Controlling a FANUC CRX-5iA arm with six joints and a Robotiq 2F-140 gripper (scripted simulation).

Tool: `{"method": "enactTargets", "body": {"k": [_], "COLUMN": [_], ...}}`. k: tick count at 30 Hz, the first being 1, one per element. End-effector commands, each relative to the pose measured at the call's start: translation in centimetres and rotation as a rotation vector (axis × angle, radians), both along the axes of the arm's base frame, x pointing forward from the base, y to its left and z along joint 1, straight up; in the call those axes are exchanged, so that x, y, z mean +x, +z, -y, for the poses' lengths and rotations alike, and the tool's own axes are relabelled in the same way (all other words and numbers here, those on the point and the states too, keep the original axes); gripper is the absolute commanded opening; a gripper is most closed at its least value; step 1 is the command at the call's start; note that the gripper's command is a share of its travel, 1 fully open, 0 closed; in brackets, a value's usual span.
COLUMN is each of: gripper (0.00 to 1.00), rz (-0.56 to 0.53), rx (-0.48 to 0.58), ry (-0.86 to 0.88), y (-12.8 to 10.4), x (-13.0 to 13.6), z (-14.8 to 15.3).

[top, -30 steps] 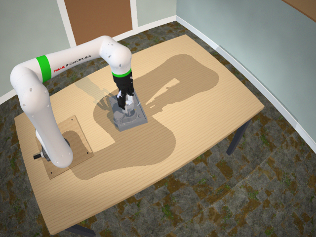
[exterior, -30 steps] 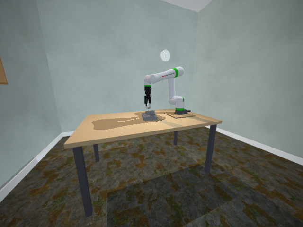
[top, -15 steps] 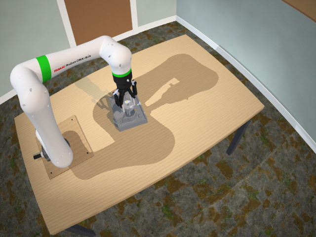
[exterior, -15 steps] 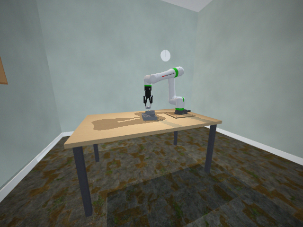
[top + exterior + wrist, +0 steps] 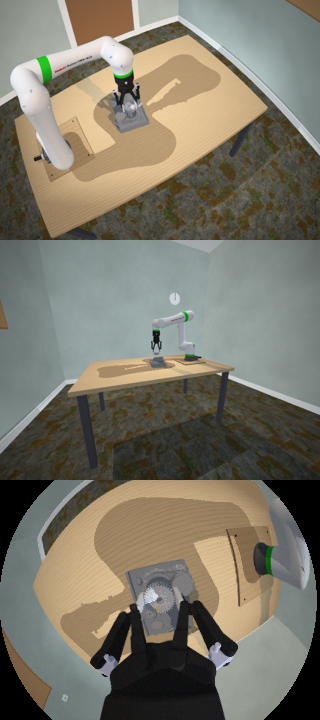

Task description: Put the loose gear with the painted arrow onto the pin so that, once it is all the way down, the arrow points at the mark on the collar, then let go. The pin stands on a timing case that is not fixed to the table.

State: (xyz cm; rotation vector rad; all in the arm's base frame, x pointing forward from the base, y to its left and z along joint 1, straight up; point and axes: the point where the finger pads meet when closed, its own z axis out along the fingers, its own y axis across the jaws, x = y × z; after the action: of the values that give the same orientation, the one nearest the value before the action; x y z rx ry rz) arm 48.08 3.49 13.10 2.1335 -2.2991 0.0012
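The grey timing case (image 5: 130, 116) lies on the table a little left of the middle; it also shows in the exterior view (image 5: 158, 362) and in the wrist view (image 5: 162, 600). Fixed grey gears sit on its near left part. My gripper (image 5: 129, 106) hangs straight down over the case and is open around the light grey loose gear (image 5: 130, 106). The gear rests on the case in the exterior view (image 5: 156, 353). In the wrist view the gear (image 5: 158, 600) sits between my fingers with a small yellow spot on it. The pin and collar mark are hidden under the gear.
The arm's base stands on a brown mounting plate (image 5: 68, 147) at the table's left end. The arm's large shadow falls across the table top. A wall clock (image 5: 174, 298) hangs behind the arm.
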Motion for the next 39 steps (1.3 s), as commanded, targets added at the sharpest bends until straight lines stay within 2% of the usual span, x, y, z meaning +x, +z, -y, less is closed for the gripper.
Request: {"method": "enactTargets", "body": {"k": [1, 17, 39], "gripper": [0.00, 0.00, 0.00], "rz": [0.001, 0.001, 0.001], "rx": [0.000, -0.001, -0.001], "ry": [-0.062, -0.207, -0.224], "y": [0.02, 0.02, 0.02], "x": [0.02, 0.02, 0.02], "z": [0.00, 0.00, 0.00]}}
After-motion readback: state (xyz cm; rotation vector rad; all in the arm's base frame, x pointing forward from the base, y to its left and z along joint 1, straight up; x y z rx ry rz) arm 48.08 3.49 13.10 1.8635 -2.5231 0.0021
